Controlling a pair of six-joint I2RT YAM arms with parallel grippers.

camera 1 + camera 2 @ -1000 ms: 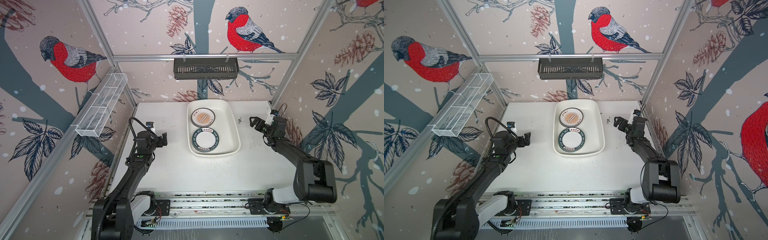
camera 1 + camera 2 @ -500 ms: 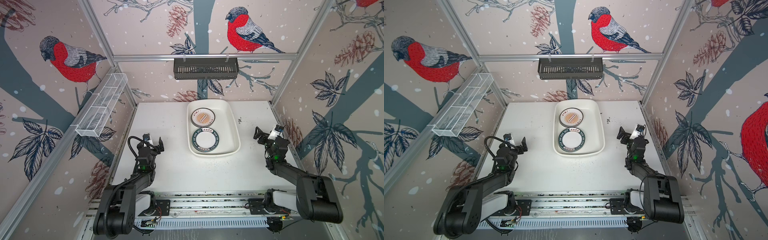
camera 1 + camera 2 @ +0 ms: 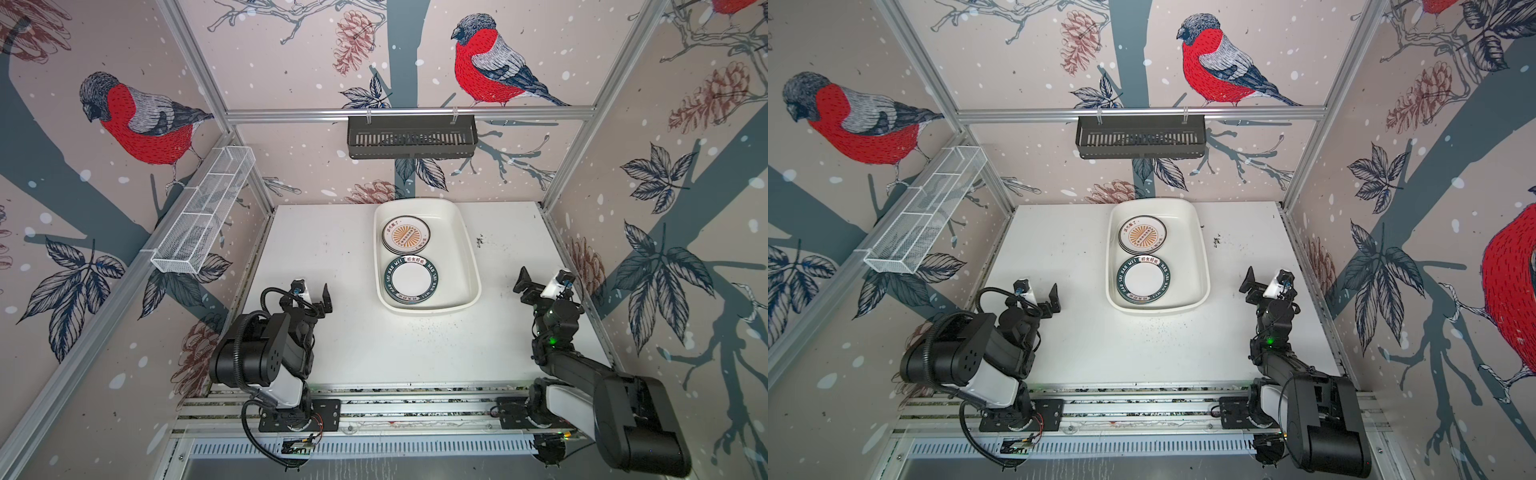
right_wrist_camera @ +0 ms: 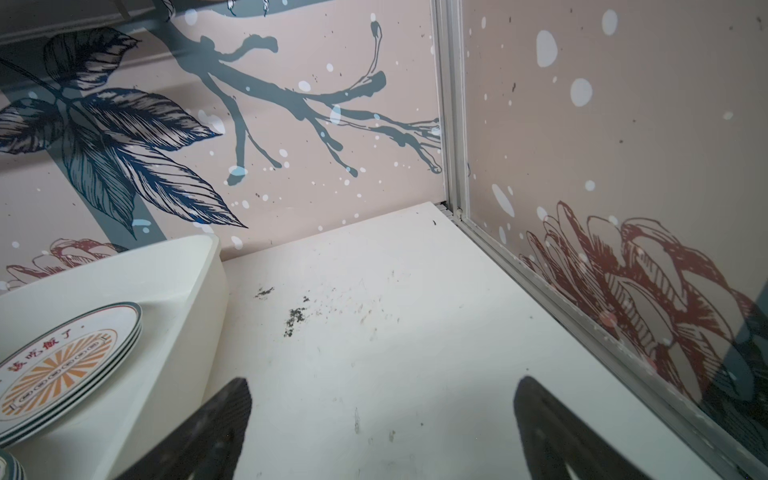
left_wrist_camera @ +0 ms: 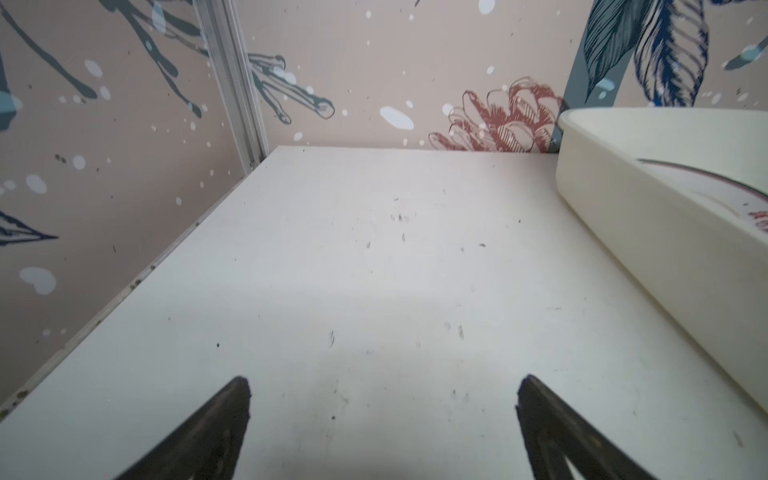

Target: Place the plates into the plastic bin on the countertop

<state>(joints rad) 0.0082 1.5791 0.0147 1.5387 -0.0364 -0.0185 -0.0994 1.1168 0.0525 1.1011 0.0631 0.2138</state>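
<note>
The white plastic bin (image 3: 467, 249) (image 3: 1200, 249) lies at the back middle of the countertop (image 3: 357, 257). Inside it a stack of plates topped by an orange sunburst plate (image 3: 405, 235) (image 3: 1142, 235) (image 4: 62, 365) sits at the far end. A dark lettered-rim plate (image 3: 411, 279) (image 3: 1143, 280) lies at the near end. My left gripper (image 3: 312, 291) (image 5: 384, 395) hovers open and empty over bare countertop left of the bin (image 5: 623, 232). Right of the bin (image 4: 183, 299), my right gripper (image 3: 542, 279) (image 4: 382, 395) is open and empty too.
A black slotted basket (image 3: 411, 137) hangs on the back rail. A white wire-mesh tray (image 3: 203, 216) hangs on the left wall. Aluminium rails edge the countertop, and dark specks (image 4: 295, 318) lie right of the bin.
Both arms have drawn back from beside the bin toward the front edge and folded lower. Both grippers stayed open. The plates in the bin have not moved.
</note>
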